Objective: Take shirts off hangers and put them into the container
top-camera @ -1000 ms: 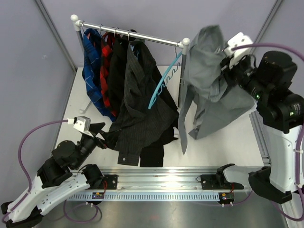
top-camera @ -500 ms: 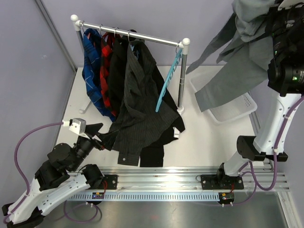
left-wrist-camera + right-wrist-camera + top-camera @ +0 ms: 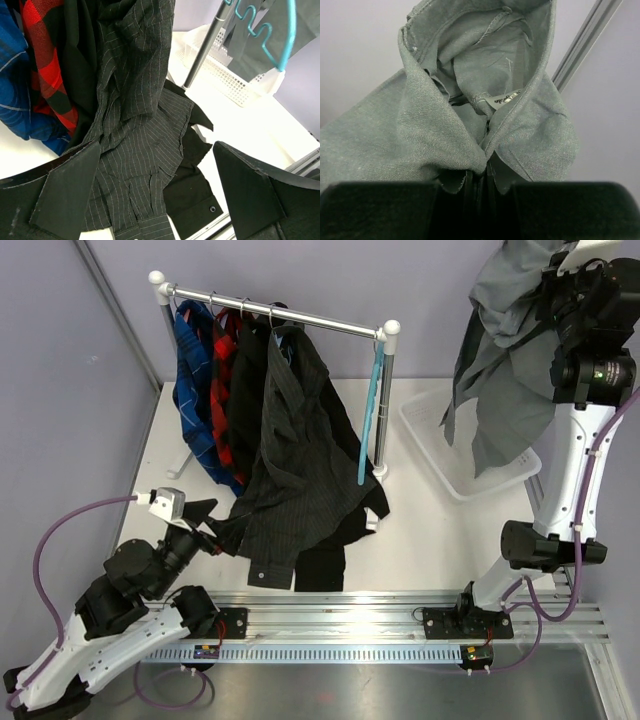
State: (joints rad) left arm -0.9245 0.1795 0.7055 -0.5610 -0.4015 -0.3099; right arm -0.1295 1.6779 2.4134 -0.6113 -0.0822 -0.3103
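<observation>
1. The right gripper is raised high at the far right of the desk. Its jaws are nearly closed and pinch the light grey shirt at the collar.
2. In the right wrist view the collar stands up just beyond the fingers, with a small label showing inside the neck.
3. The grey shirt is off its hanger. It hangs from the gripper in loose folds, with its lower part dangling over the container.
4. The container is a white perforated basket. It sits on the right side of the desk, just to the right of the rack's post, and the hanging shirt hides part of it.
5. The light blue hanger is bare and hangs from the right end of the metal rail, beside the white knob.
6. Four shirts hang on the rail. From the left they are the blue plaid shirt, the red-black plaid shirt, the black shirt and the charcoal pinstriped shirt.
7. The tails of the pinstriped and black shirts spread out on the desk below the rail.
8. The left gripper is well above the desk at the near left. Its jaws are spread wide and hold nothing. It faces the pinstriped shirt's hem, and I cannot tell whether it touches the cloth.
</observation>
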